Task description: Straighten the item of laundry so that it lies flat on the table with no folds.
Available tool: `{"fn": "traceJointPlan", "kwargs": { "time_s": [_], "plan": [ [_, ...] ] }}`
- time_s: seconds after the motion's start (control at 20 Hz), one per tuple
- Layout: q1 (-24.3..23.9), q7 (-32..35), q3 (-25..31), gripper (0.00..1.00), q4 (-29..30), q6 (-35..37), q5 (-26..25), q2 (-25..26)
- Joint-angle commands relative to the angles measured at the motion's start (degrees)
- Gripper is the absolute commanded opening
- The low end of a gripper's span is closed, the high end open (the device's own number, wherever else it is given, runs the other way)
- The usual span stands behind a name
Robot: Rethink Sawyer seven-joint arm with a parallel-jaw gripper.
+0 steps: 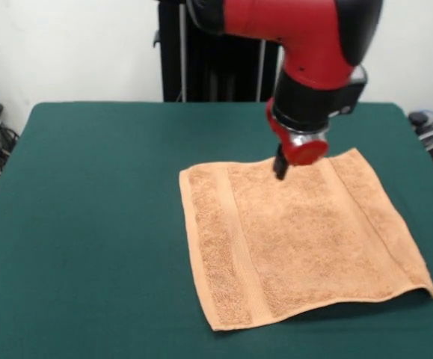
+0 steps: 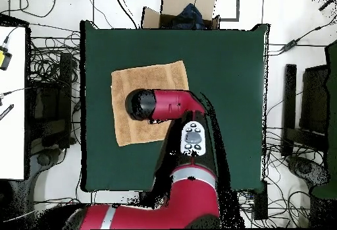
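Observation:
The orange-tan towel (image 1: pixel 298 239) lies spread out on the dark green table (image 1: pixel 89 224), right of the middle in the front view. It looks nearly flat, and its near right corner (image 1: pixel 428 288) casts a shadow as if slightly raised. My gripper (image 1: pixel 280 168) hangs from the red arm just over the towel's far edge, touching or almost touching it. In the overhead view the towel (image 2: pixel 131 89) lies on the left part of the table (image 2: pixel 230 76). The arm's black and red wrist (image 2: pixel 148 104) covers the towel's middle and hides the gripper.
A cardboard box (image 2: pixel 181 10) stands off the table's top edge in the overhead view. Cables and dark equipment (image 2: pixel 303 109) lie on the floor on both sides. A white desk (image 2: pixel 10 109) is at the left. The black pedestal (image 1: pixel 201 67) stands behind the table.

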Motion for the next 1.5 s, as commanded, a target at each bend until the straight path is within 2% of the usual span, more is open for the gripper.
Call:
{"fn": "traceJointPlan", "kwargs": {
  "time_s": [0.05, 0.4, 0.7, 1.05, 1.5],
  "plan": [
    [-1.54, -14.99, 5.39, 0.00, -9.85, 3.31, -6.51, 0.63],
    [-1.91, -16.94, 6.48, 0.00, -18.33, 9.37, -8.91, 2.21],
    [-2.26, -17.47, 7.62, 0.00, -23.90, 15.33, -9.00, 3.48],
    [-3.47, -16.90, 9.75, 0.00, -23.36, 15.29, -7.89, 4.32],
    [-4.85, -17.48, 12.03, 0.00, -25.81, 14.20, -8.36, 6.32]
  ]
}}
